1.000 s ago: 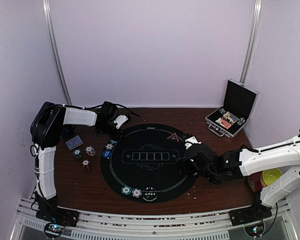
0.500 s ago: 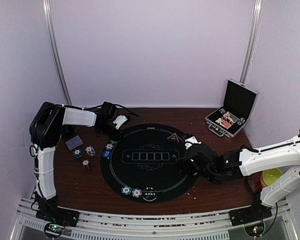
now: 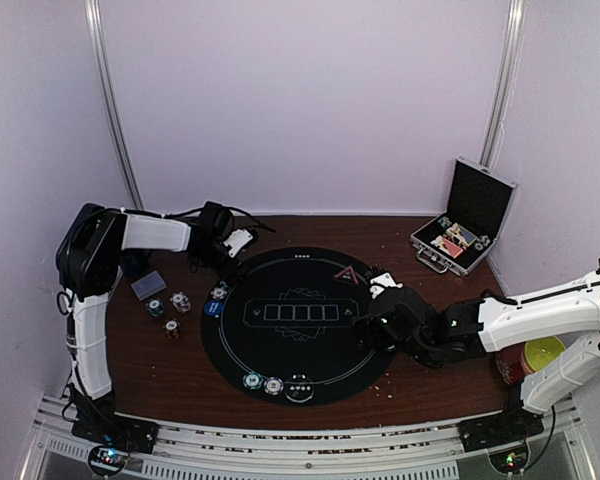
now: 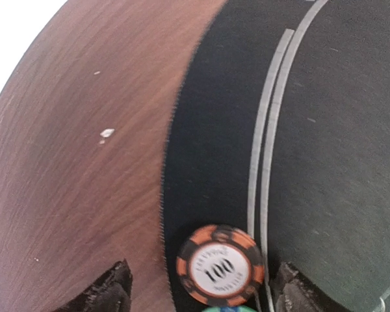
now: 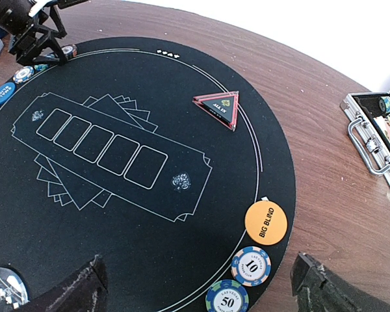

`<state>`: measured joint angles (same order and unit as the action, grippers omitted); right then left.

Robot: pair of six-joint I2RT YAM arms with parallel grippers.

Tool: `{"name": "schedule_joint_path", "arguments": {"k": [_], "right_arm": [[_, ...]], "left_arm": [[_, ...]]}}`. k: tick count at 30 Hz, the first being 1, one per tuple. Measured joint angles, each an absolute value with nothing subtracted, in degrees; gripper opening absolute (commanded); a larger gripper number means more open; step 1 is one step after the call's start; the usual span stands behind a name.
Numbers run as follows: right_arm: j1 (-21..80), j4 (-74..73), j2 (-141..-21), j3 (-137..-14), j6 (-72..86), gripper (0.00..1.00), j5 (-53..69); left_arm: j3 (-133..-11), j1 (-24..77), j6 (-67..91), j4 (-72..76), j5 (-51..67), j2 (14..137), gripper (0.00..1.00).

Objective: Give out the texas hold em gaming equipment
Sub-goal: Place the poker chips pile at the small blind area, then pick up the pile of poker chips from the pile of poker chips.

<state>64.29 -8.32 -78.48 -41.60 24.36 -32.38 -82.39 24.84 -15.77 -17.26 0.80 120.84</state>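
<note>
An orange-and-black poker chip [image 4: 220,265] marked 100 lies flat on the black mat's left edge, between the spread fingers of my left gripper [image 4: 203,283], which is open; a green chip peeks out below it. My left gripper [image 3: 223,258] hovers at the mat's far left. My right gripper [image 5: 201,292] is open above the mat's right edge, near a blue 10 chip [image 5: 251,266], a 50 chip [image 5: 227,298] and the orange disc [image 5: 266,222]. The red triangle marker [image 5: 219,107] lies farther back. The blue disc [image 3: 213,308] sits at the mat's left edge.
Loose chips [image 3: 170,305] and a deck of cards [image 3: 148,285] lie on the wood left of the round mat [image 3: 300,345]. Two chips [image 3: 263,383] rest at the mat's near edge. The open case [image 3: 462,232] stands at the back right, a yellow bowl [image 3: 542,350] near the right arm.
My left gripper has opened and let go of the orange chip, which now lies on the mat's edge. The right arm has not moved.
</note>
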Motion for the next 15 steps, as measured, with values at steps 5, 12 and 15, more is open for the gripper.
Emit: {"name": "schedule_joint_path", "arguments": {"k": [5,12,15], "right_arm": [[64.3,-8.3,-78.5,-41.6,24.4,1.00,-32.4],[64.3,-8.3,-78.5,-41.6,24.3,1.00,-32.3],[64.3,-8.3,-78.7,-41.6,24.3,1.00,-32.2]], "left_arm": [[-82.7,24.9,-17.4,-20.4,3.9,117.3,0.98],[-83.0,24.3,-19.5,-22.7,4.8,104.0,0.98],[-79.6,23.0,-20.4,-22.7,5.1,96.8,0.98]]}}
